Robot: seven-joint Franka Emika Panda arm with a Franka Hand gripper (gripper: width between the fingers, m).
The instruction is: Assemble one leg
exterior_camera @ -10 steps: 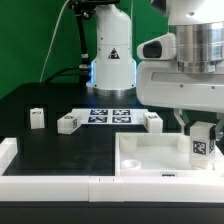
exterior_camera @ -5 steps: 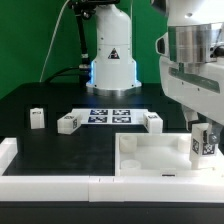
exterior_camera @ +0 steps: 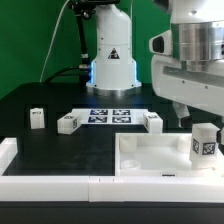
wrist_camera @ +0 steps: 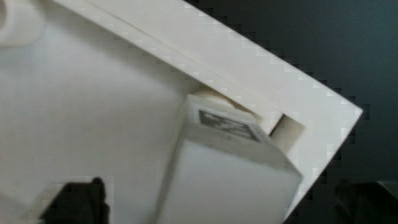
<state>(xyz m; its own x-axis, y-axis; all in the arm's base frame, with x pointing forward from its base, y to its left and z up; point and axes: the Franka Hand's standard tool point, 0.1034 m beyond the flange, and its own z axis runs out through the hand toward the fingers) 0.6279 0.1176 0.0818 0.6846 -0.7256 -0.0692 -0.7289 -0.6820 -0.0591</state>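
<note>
One leg (exterior_camera: 204, 142) upright at the tabletop's (exterior_camera: 150, 155) corner, three more legs (exterior_camera: 67, 123) on the table, one gripper (exterior_camera: 180, 116) above, fingers spread, holding nothing.

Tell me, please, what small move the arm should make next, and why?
Probably turn back, open, around the leg to grip and screw it again. The leg stands upright at the tabletop's corner on the exterior view's right, and the gripper hangs above it, apparently not holding it. Three more legs wait by the marker board.

Green backdrop wall (exterior_camera: 30, 30), black tabletop surface (exterior_camera: 60, 150), even indoor light
</note>
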